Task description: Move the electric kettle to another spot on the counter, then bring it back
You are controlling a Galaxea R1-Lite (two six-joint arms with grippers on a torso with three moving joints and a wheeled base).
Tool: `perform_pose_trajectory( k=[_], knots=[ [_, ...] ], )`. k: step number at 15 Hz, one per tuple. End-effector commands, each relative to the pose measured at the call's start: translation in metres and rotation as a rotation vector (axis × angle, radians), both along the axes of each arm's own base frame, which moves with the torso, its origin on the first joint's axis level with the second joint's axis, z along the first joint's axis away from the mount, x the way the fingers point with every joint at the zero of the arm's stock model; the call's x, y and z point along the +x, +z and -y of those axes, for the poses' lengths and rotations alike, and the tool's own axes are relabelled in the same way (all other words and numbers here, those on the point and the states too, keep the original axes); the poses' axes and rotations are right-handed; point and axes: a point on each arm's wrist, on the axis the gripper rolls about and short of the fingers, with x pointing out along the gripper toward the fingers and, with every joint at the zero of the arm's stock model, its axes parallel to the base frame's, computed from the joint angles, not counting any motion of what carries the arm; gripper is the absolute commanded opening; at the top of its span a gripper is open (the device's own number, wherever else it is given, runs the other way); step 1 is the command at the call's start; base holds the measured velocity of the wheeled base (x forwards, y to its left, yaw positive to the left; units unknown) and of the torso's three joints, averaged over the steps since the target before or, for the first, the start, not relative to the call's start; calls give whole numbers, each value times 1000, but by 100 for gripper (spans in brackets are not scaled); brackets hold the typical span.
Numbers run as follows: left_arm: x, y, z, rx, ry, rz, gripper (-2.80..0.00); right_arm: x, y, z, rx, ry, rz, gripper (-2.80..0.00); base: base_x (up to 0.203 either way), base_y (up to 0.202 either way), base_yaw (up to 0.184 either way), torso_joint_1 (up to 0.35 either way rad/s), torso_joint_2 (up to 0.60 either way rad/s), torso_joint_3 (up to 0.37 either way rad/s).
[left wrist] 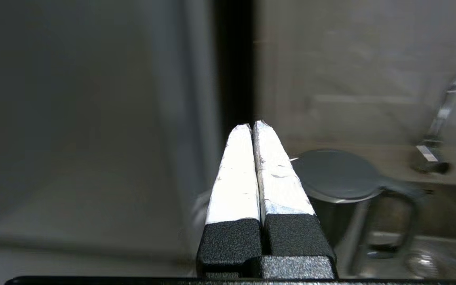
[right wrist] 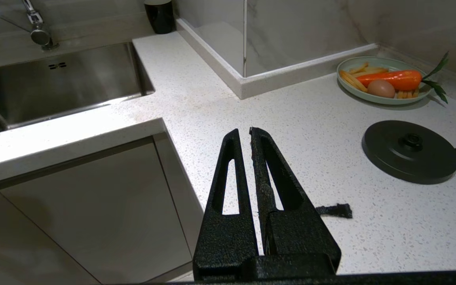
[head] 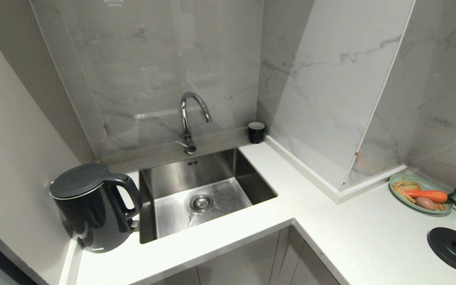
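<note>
The kettle (head: 93,208) stood upright on the counter (head: 228,237) at the sink's (head: 200,194) nine o'clock, handle toward the basin, tight in the wall corner. The left gripper (left wrist: 251,126), jaws pressed together and empty, hung apart from the kettle. The right gripper (right wrist: 244,132), jaws all but closed on nothing, hovered over the counter, the base disc (right wrist: 410,156) at its three o'clock.

The left gripper (left wrist: 253,126) has two tapered fingers wrapped in what looks like white tape, with grainy black plastic bases. The right gripper (right wrist: 244,132) is bare: textured black fingers, each with a long slot, on a matching black block.
</note>
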Motion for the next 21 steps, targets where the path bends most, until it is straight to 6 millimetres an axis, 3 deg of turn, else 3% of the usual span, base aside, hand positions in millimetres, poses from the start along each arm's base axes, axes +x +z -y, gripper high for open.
perform_pose_trajectory(
  k=[1, 4, 6, 8, 11, 16, 21],
  knots=[
    [-44, -11, -9, -6, 84, 47, -280, 0, 0, 0, 0, 0, 0, -280, 0, 0, 0, 0, 0, 0],
    [-64, -20, -9, 11, 186, 14, -280, 0, 0, 0, 0, 0, 0, -280, 0, 0, 0, 0, 0, 0],
    [-71, -31, -6, 38, 128, 42, -280, 0, 0, 0, 0, 0, 0, -280, 0, 0, 0, 0, 0, 0],
    [-79, -59, -4, 100, 13, 54, -280, 0, 0, 0, 0, 2, 0, -280, 0, 0, 0, 0, 0, 0],
    [-67, -100, 0, 127, -179, -88, -280, 0, 0, 0, 0, 0, 0, -280, 0, 0, 0, 0, 0, 0],
    [-67, -114, 5, -3, -474, -224, -280, 0, 0, 0, 0, 1, 1, -280, 0, 0, 0, 0, 0, 0],
    [-64, -122, 7, -14, -534, -255, -280, 0, 0, 0, -2, 2, 0, -280, 0, 0, 0, 0, 0, 0]
  ],
)
